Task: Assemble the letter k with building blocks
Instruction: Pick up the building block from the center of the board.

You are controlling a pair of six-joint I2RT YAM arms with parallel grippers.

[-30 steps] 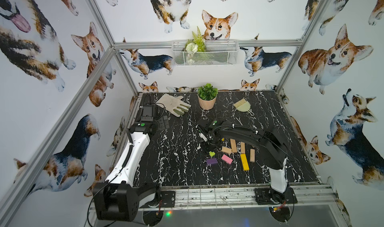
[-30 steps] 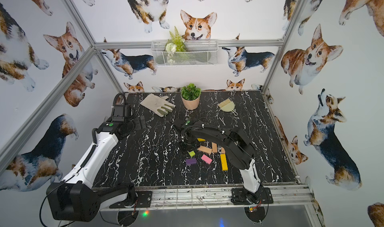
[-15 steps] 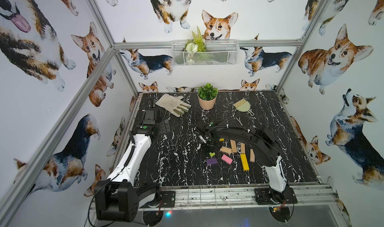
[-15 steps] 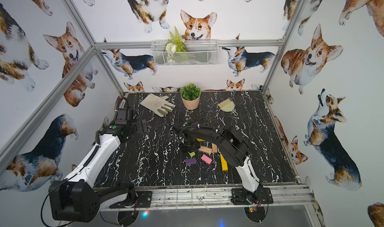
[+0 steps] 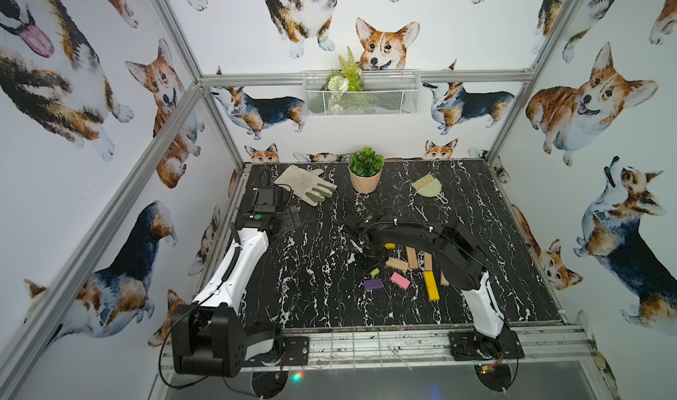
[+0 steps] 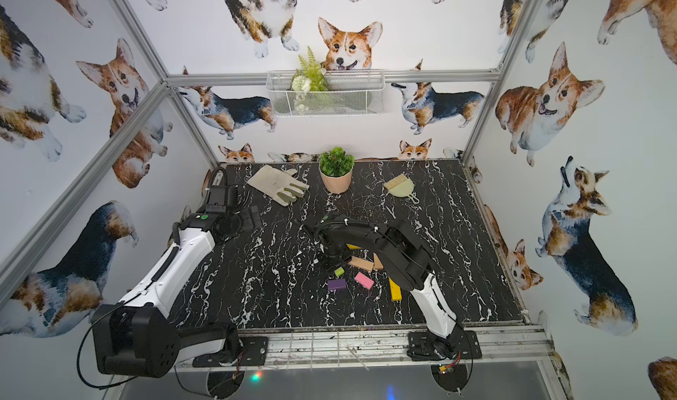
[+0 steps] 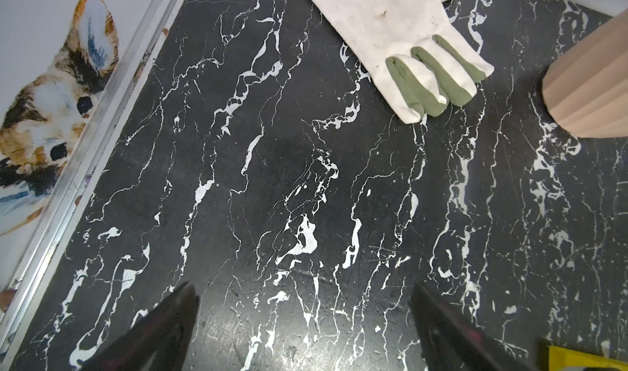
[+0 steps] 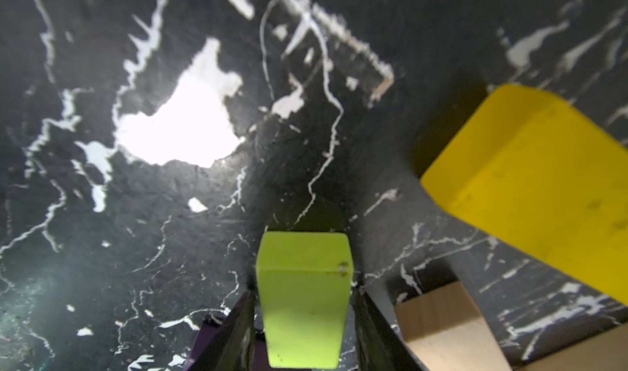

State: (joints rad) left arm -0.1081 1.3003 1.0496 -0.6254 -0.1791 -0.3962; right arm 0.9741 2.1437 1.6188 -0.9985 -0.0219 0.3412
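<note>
Black marbled surface [image 5: 311,270] is bearing the work: the right tool [image 8: 303,296] is clamping the green block [image 8: 302,270] by its sides, probably to move it into the k. A yellow block [image 8: 543,189] and a tan block [image 8: 441,321] are lying just beside it, while the left tool [image 7: 306,318] is hanging spread and empty, well apart.

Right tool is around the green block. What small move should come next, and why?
Probably finish closing on the green block before lifting. The right tool straddles it, a jaw close on each side, but a firm grip cannot be confirmed. A tan block lies close beside, so sideways motion risks a nudge.
</note>
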